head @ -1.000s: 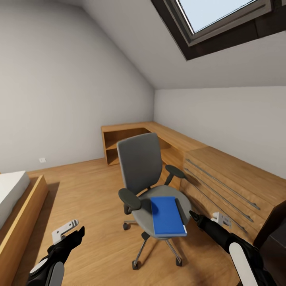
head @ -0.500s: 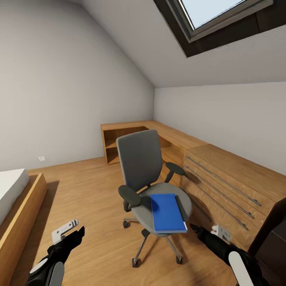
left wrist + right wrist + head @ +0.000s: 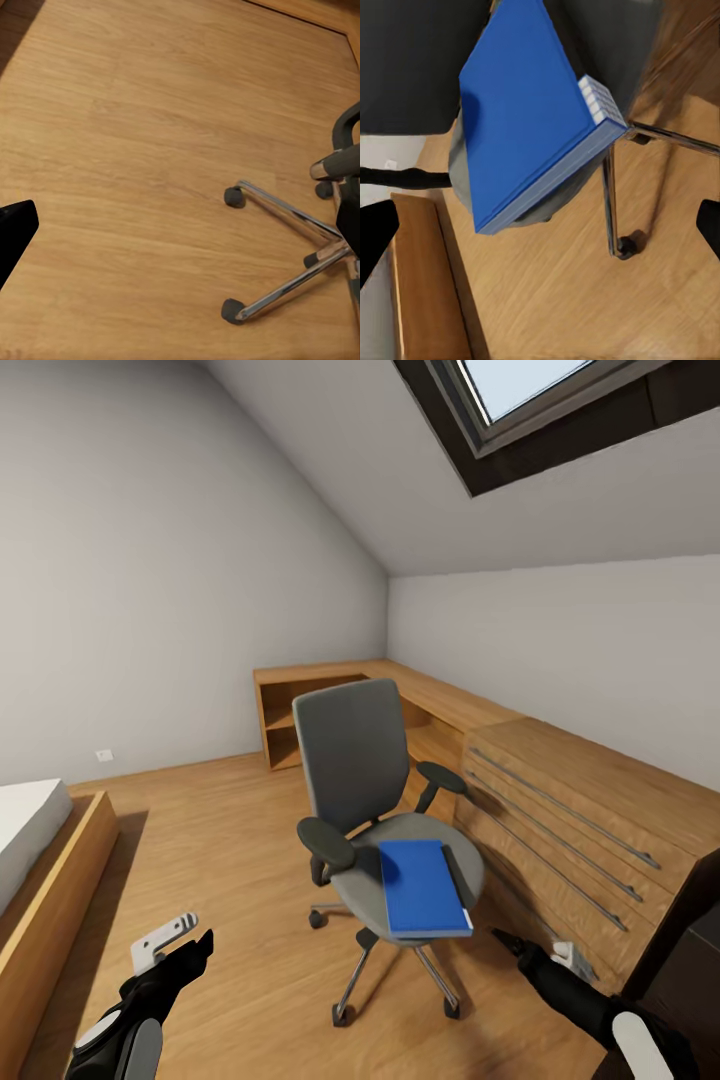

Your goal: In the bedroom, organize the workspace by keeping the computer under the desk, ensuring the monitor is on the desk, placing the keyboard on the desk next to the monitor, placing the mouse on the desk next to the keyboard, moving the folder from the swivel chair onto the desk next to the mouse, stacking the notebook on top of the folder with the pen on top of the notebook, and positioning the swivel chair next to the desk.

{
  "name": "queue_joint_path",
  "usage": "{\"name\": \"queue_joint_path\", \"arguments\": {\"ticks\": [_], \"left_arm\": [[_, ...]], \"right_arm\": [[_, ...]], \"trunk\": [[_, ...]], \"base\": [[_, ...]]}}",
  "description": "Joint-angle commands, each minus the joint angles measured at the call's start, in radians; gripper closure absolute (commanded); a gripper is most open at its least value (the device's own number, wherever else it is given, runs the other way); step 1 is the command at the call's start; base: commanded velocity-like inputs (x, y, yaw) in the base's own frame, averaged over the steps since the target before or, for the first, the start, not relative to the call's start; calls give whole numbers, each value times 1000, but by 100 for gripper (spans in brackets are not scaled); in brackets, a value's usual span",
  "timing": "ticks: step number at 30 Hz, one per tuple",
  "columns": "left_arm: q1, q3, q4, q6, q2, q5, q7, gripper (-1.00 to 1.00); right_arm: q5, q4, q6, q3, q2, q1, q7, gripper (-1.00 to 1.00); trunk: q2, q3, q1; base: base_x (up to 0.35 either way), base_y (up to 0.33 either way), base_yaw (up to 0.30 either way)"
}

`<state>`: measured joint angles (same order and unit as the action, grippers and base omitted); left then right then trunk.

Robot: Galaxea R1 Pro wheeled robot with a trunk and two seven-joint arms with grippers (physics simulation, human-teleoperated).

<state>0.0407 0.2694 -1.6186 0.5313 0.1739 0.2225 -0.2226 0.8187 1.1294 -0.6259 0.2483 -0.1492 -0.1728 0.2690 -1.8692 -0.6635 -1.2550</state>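
The folder (image 3: 424, 887) lies flat on the seat of the swivel chair (image 3: 372, 800), which stands on the wood floor (image 3: 220, 840) beside the light-wood drawer chest (image 3: 580, 830). Your right gripper (image 3: 508, 942) hovers near the folder, released; your left gripper (image 3: 190, 950) hangs low, state indeterminate.

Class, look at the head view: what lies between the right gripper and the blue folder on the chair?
Nothing: in the head view, the right gripper and the folder have just bare wood floor showing in the gap.
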Motion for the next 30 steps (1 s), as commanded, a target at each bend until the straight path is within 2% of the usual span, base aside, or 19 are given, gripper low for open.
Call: {"name": "queue_joint_path", "arguments": {"ticks": [1, 2, 3, 7, 9, 12, 17, 23, 30], "left_arm": [[1, 0, -1, 4, 1, 11, -6, -100], [1, 0, -1, 4, 1, 11, -7, -100], [1, 0, -1, 4, 1, 11, -7, -100], [1, -1, -1, 4, 1, 11, -7, -100], [1, -1, -1, 4, 1, 11, -7, -100], [1, -1, -1, 4, 1, 11, -7, -100], [1, -2, -1, 4, 1, 11, -7, -100], [1, -4, -1, 4, 1, 11, -6, -100], [1, -5, -1, 4, 1, 11, -7, -100]], "right_arm": [[23, -12, -12, 2, -9, -1, 13, -100], [43, -24, -18, 2, -18, -2, 20, -100], [83, -48, -34, 3, -31, -3, 30, -100], [153, -84, -59, 4, -48, -6, 41, -100], [172, -92, -62, 5, -52, -7, 46, -100], [182, -96, -63, 7, -54, -8, 50, -100], [191, -100, -65, 32, -55, -10, 54, -100], [192, -100, -64, 37, -54, -9, 54, -100], [193, -100, -34, 49, -49, -10, 52, -100]], "trunk": [[-8, -4, -4], [-15, -7, -8], [-22, -11, -12], [-50, -23, -27], [-64, -29, -35], [-85, -39, -46], [-120, -54, -65], [-162, -73, -88], [-211, -95, -115]], "base": [[0, 0, 0], [0, 0, 0], [0, 0, 0], [0, 0, 0], [0, 0, 0], [0, 0, 0], [0, 0, 0], [0, 0, 0], [0, 0, 0]]}}
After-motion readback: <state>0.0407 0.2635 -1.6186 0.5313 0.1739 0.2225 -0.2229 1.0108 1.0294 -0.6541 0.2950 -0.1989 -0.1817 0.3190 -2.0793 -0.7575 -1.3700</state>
